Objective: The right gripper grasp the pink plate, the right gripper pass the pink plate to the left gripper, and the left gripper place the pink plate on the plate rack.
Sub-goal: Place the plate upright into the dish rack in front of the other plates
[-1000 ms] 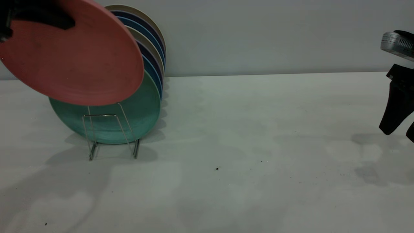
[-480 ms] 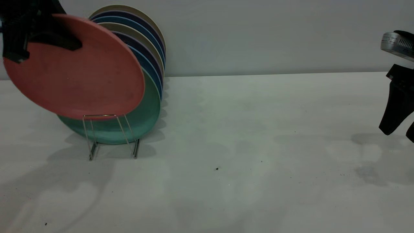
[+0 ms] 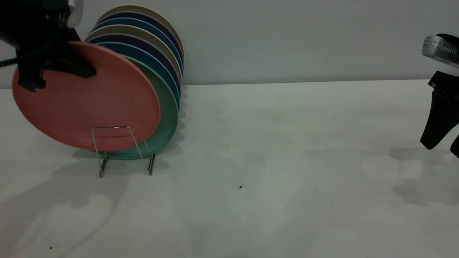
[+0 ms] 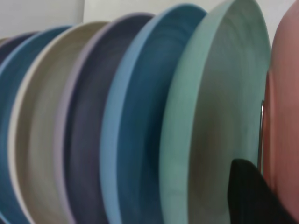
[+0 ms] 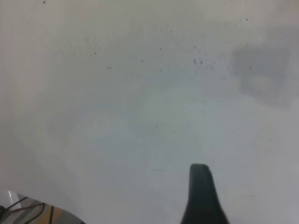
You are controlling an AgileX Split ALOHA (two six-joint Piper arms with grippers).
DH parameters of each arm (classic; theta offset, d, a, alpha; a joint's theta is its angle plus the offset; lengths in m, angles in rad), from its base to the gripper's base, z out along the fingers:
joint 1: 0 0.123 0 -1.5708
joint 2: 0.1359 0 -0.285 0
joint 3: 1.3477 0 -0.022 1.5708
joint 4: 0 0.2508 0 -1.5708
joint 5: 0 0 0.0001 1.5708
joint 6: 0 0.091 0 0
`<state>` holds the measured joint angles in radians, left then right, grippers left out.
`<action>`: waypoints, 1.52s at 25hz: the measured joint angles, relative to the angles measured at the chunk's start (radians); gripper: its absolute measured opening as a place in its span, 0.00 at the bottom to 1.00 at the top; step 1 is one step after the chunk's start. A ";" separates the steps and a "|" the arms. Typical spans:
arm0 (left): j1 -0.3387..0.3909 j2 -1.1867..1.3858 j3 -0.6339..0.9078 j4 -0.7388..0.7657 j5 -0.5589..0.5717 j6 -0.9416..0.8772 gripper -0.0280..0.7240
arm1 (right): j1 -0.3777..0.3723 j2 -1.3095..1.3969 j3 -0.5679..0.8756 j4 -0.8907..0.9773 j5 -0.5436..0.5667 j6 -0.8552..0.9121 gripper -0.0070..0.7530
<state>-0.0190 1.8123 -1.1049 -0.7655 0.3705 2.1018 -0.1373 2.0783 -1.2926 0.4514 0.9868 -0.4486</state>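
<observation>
Two arms in frame. Left gripper (image 3: pixel 53 70) clamps pink plate (image 3: pixel 93 107) at its upper rim, plate tilted behind front loop of plate rack (image 3: pixel 123 150), against teal plate (image 3: pixel 166 114). Right gripper (image 3: pixel 444 143) idles far right, fingers apart, holding nothing.

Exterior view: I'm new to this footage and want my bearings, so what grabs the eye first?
The round salmon-pink plastic plate, tilted at the front of the thin silver wire plate rack at left, pinched at its upper rim by the bulky black left gripper. Behind it stands a row of upright plates, the teal-green plate nearest. The black right gripper hangs empty at the far right.
</observation>
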 joint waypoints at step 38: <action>0.000 -0.152 -0.005 -0.031 0.234 -0.049 0.63 | 0.000 0.000 0.000 -0.022 -0.005 0.001 0.72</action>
<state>-0.0190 1.6600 -1.1100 -0.7965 0.6050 2.0526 -0.1373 2.0783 -1.2926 0.4298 0.9818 -0.4475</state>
